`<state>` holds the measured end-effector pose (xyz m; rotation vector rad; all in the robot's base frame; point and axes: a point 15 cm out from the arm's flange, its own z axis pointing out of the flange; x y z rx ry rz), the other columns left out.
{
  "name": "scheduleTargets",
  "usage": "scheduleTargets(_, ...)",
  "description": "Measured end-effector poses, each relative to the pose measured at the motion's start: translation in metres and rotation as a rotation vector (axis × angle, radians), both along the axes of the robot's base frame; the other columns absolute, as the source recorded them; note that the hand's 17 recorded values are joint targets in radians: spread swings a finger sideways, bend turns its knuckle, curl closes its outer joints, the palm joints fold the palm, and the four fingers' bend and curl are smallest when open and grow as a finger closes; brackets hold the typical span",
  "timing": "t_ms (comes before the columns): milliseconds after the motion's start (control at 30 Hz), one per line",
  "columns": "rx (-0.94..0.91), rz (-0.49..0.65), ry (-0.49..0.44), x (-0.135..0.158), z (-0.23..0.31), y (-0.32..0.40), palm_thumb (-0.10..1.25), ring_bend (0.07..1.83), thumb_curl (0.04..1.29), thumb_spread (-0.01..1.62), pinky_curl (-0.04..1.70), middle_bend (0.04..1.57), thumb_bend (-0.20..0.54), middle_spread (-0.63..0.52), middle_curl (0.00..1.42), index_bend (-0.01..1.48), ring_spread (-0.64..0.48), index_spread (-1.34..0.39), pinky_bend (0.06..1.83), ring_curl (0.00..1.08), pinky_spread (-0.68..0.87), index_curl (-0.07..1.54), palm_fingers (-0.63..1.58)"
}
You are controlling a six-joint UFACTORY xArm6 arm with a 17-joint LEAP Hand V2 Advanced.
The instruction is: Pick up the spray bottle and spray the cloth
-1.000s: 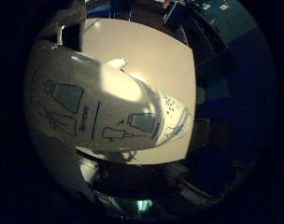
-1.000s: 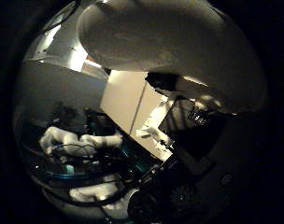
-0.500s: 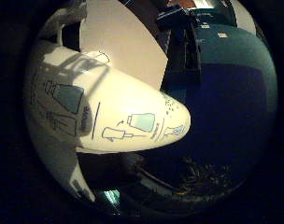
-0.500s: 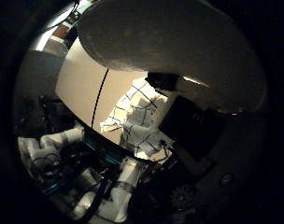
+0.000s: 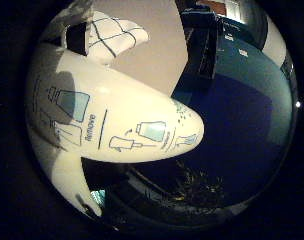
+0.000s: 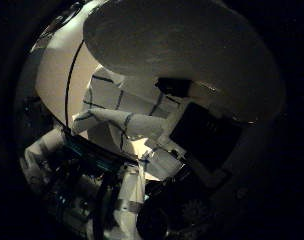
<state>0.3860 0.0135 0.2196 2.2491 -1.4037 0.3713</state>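
Close against the palm you have the white plastic spray bottle (image 5: 117, 125), its rounded body filling much of both palm views, with blue printed diagrams on its side. Your robot hand (image 6: 192, 145) has black and white parts pressed against the underside of the bottle in the thumb-side view, so the robot hand appears to be grasping it; how far the fingers wrap round it you cannot tell. Beyond the bottle lies the white cloth with dark grid lines (image 6: 122, 120), crumpled on the pale beige counter (image 5: 157, 55). Bottle sits above the cloth, apart from it. Dark blue floor (image 5: 237, 125) shows beside the counter edge.
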Motion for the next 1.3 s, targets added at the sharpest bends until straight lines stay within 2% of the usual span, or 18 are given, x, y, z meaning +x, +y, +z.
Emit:
scheduleTargets(300,-0.005,-0.004,-0.012,0.003,0.018,-0.002,1.04,1.35,0.46,1.10,1.17,1.41,-0.014,-0.10,0.69,1.22,-0.21,-0.19,1.09,0.78,-0.23,0.76,1.13)
scheduleTargets(567,0.093,-0.063,-0.120,0.024,0.081,0.011,1.04,1.35,0.46,1.10,1.17,1.41,-0.014,-0.10,0.69,1.22,-0.21,-0.19,1.09,0.78,-0.24,0.76,1.13)
scheduleTargets(1033,0.739,-0.130,-0.154,0.038,0.156,0.145,1.07,1.35,0.46,1.09,1.17,1.40,-0.013,-0.10,0.69,1.22,-0.21,-0.19,1.09,0.78,-0.23,0.76,1.13)
scheduleTargets(1300,1.091,-0.053,-0.226,0.061,0.192,0.212,1.10,1.35,0.48,1.08,1.18,1.41,-0.011,-0.10,0.69,1.22,-0.21,-0.19,1.09,0.78,-0.22,0.76,1.14)
